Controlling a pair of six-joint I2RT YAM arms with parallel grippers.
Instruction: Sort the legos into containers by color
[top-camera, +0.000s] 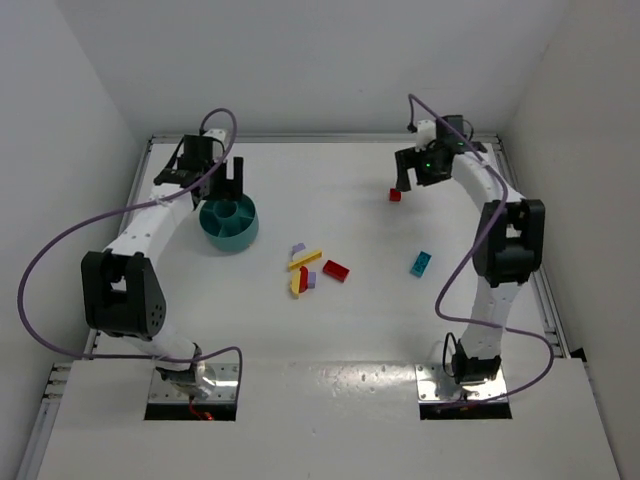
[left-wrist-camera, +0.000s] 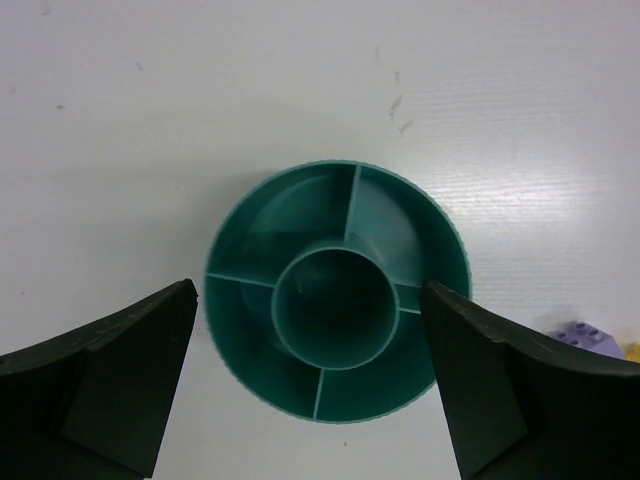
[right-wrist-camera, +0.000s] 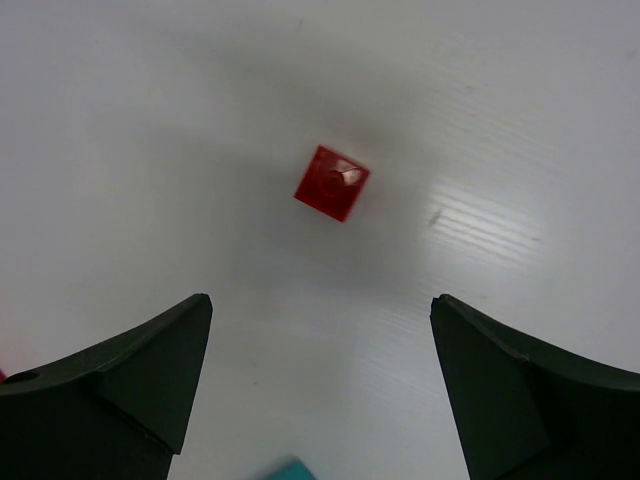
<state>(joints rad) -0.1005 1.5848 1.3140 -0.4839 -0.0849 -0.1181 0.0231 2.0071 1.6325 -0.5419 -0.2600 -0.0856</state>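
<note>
Step in hand, as judged: pick-up of the small red brick (right-wrist-camera: 332, 183) by the right arm.

- Location: the brick lies alone at the far right of the surface (top-camera: 330, 190), well apart from the teal divided bowl (left-wrist-camera: 300, 215) at far left.
- The other legos lie mid-surface: a lilac brick (top-camera: 298, 248), a yellow bar (top-camera: 305, 260) and a larger red brick (top-camera: 336, 270). A teal brick (top-camera: 421, 263) sits apart to the right.
- Recommendation: the brick sits ahead of the jaw line and cornerwise to it. Advance until it is centred, turn the wrist so the fingers meet flat faces, descend straight, then close low on the brick.
- Right pincer (right-wrist-camera: 320, 310): spread wide, hovering above the brick, holding and touching nothing.
- Left pincer (left-wrist-camera: 308, 288): spread wide above the bowl, fingers flanking it in the wrist view, holding nothing.
- Bowl compartments: all appear empty.
</note>
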